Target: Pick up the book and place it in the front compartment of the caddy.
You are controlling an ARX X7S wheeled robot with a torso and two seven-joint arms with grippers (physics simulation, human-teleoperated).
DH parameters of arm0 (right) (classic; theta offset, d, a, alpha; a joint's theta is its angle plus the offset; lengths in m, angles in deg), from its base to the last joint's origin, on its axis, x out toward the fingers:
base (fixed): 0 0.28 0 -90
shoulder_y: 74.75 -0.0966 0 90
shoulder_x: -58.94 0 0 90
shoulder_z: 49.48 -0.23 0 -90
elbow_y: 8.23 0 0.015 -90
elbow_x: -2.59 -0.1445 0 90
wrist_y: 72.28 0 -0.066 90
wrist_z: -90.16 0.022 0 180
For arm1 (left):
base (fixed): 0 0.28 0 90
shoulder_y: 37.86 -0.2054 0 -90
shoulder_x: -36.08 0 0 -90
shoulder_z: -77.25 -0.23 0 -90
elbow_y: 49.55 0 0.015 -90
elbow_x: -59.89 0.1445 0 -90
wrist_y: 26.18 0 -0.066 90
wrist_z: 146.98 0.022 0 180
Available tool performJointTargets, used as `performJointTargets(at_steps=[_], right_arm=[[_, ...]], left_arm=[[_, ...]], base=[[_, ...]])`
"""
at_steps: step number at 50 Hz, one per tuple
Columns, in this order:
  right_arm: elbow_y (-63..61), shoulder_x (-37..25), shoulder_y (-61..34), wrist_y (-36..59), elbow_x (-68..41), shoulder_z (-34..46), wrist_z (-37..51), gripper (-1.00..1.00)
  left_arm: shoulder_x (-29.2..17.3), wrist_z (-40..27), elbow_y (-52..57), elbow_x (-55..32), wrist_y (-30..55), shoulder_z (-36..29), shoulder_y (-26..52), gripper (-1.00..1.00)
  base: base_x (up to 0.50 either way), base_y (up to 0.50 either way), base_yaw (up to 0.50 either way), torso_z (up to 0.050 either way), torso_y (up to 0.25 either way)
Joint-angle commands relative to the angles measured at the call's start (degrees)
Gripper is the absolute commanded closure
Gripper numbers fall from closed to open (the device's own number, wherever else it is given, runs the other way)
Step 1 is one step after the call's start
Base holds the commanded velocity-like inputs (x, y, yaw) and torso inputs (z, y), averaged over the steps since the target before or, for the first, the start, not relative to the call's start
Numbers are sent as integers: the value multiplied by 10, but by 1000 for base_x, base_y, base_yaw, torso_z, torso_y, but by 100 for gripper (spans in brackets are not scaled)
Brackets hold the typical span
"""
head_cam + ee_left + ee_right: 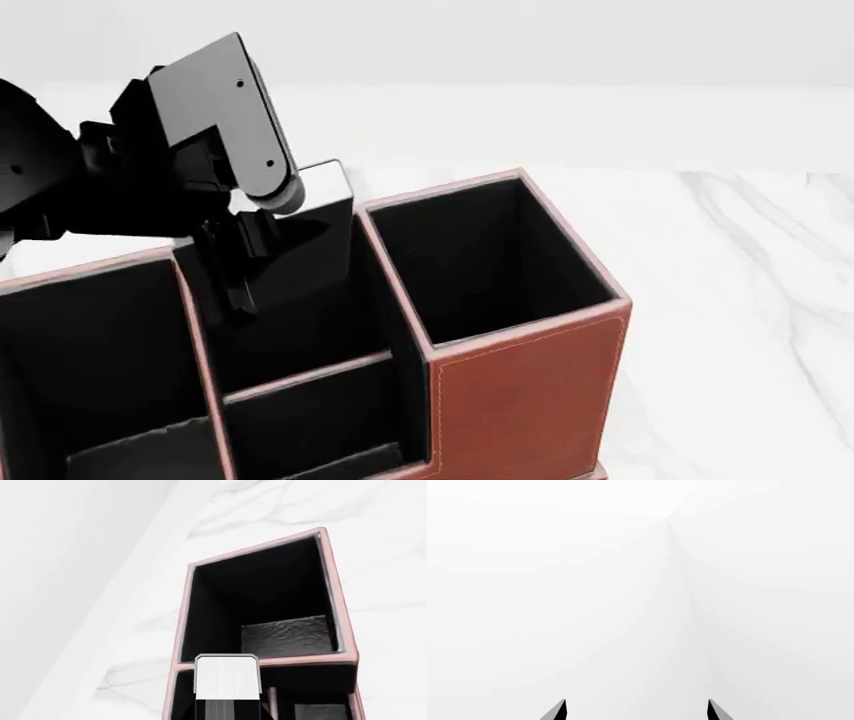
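A white marble table (747,260) with faint grey veins carries everything here, and its pale top runs back to a plain white wall. Standing directly on it is the caddy (534,400), a reddish-brown leather box with pale stitched rims and black-lined cells, seen close up in the head view with its near right corner facing the camera. In the left wrist view the same veined marble shows around the caddy's pinkish rims on the open sides.
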Motion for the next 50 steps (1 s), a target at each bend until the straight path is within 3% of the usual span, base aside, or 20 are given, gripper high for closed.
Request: performJointTargets(at_steps=[1, 27, 50], right_arm=[[2, 0, 2, -3, 0, 1, 1, -100], [-2, -5, 4, 2, 5, 7, 6, -100], [-7, -10, 14, 0, -1, 0, 9, -100]], left_arm=[[5, -12, -12, 12, -13, 0, -3, 100], [25, -23, -82, 40, -87, -8, -42, 100], [70, -21, -185, 68, -160, -24, -70, 100]], base=[[0, 0, 0, 0, 0], [0, 0, 0, 1, 2], [0, 0, 0, 0, 1]])
